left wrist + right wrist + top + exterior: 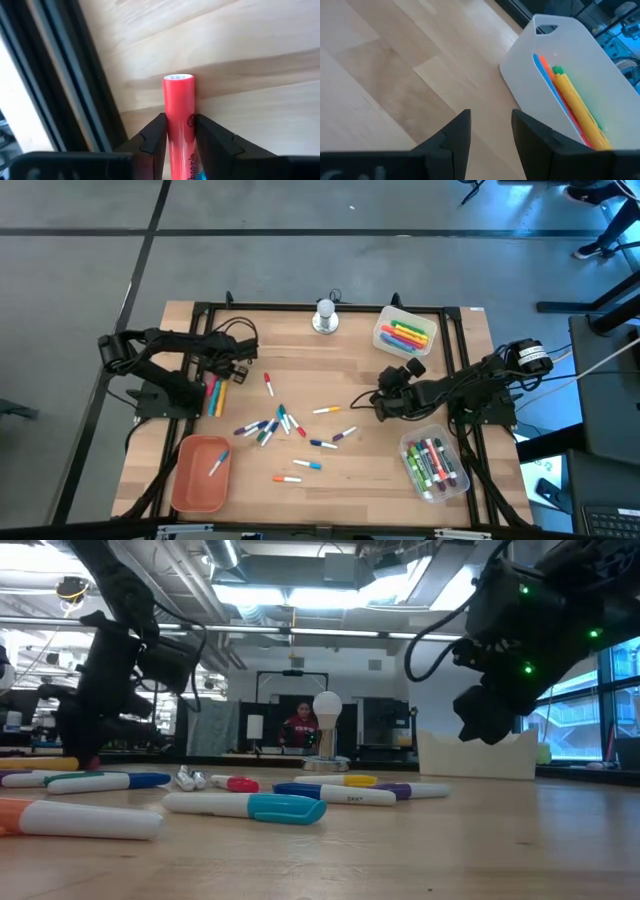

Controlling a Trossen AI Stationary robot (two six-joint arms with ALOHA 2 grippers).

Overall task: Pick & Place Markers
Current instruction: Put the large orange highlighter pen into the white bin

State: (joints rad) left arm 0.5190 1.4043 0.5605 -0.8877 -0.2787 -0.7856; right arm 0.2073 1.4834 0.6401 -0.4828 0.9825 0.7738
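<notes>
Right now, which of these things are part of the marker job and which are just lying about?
Job:
loose markers
pink marker, pinched in left gripper
right gripper, open
white bin
clear bin
orange bin

Lying about:
knob
person behind the table

Markers (pixel 282 423) lie scattered mid-table between both arms.

Floor (pixel 300 240): grey, dark seam lines crossing it.
Ceiling lights (pixel 300 595): glowing over exposed ducts.
Window (pixel 618 700): letting in bluish daylight (far right).
Person (pixel 300 728): sitting behind the table.
</notes>
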